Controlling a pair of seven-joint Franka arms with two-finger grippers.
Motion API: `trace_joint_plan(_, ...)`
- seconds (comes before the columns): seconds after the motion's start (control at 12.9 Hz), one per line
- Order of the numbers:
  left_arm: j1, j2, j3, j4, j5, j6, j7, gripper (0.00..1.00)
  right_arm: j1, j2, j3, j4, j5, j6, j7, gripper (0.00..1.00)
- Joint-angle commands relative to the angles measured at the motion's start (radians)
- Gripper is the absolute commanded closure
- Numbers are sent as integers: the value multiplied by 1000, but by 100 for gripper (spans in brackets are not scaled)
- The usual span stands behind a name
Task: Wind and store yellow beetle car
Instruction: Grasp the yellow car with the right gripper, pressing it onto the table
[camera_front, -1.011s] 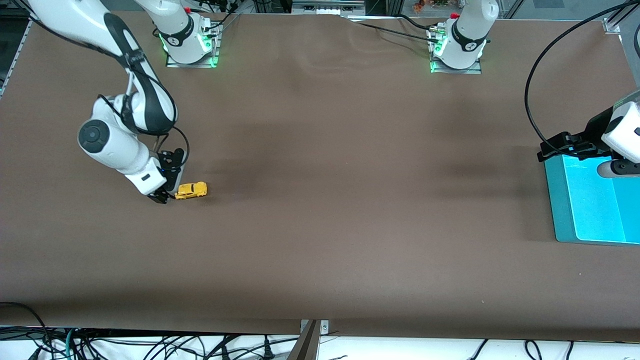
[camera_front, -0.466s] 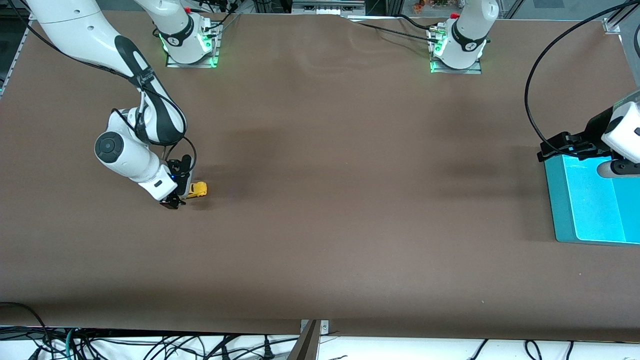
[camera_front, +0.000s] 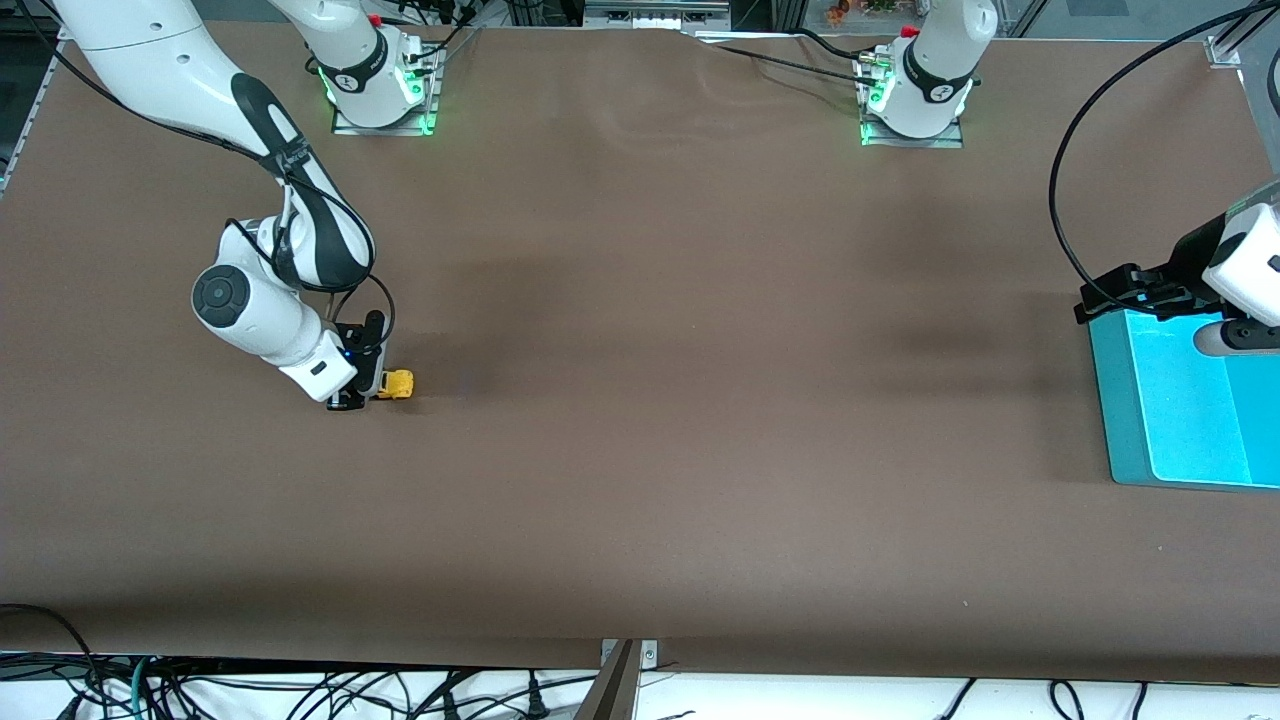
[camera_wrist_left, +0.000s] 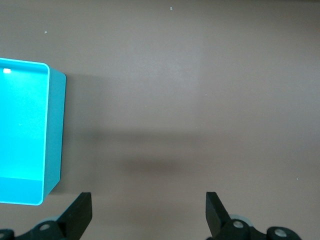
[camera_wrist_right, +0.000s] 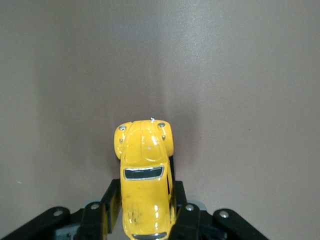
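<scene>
On the brown cloth-covered table (camera_front: 640, 400), a teal plastic bin (camera_front: 1125, 420) sits under the waiting, wide-open left gripper (camera_wrist_left: 147, 215). Toward the right arm's end, the right gripper (camera_wrist_right: 145, 217) pinches the tiny, rigid, glossy yellow beetle car (camera_wrist_right: 145, 177) by its flanks; it looks light and slippery.

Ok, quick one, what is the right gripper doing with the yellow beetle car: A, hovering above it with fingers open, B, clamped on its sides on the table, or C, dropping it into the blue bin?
B: the right gripper has its fingers shut against both sides of the yellow beetle car, which sits on the table.
</scene>
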Motion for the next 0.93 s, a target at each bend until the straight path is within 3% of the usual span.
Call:
trace_joint_plan(0.0,-2,14,1,24,10,-9,17,0,-7,7,10,3,-7,1,-7,77)
trace_joint_plan(0.54,-2,15,1,25,9,-9,17,0,-16,13,14,-2,-4,3,-73,77)
trace_joint_plan(0.86,-2,15,1,25,9,-9,17,0,-87,27,14,0,-3,3,-147,77)
